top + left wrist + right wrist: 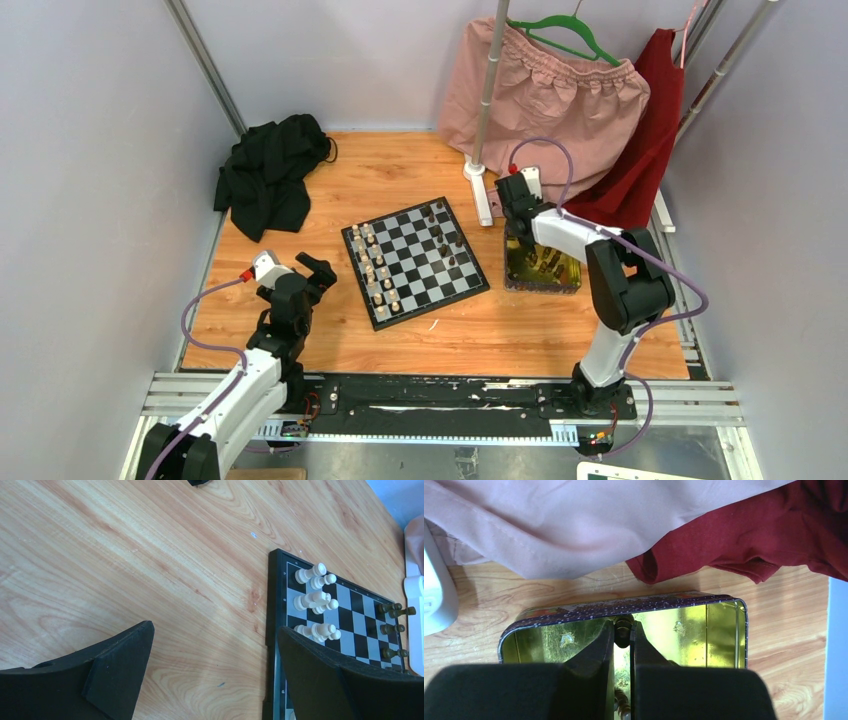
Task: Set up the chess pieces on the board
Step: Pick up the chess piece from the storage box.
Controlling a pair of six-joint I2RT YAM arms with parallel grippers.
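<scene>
Right claw here is almost fully closed, tips pinched on one tiny dark brown chessman down inside the shiny yellow tin. Some more brown bits show in the tin between my fingers, but they're too hidden to say much about.

The tin sits on the wooden table just right of the board, with a strip of bare wood between them. On the board, the cream-white pieces stand in two columns along its left side, and a handful of dark pieces are dotted over its far right part.

My left claw is spread wide with nothing in it, hovering over bare wood just left of the board.

Right behind the tin a pink garment and a red garment hang down onto the table, next to a white stand foot. A black cloth is heaped in the far left corner.
</scene>
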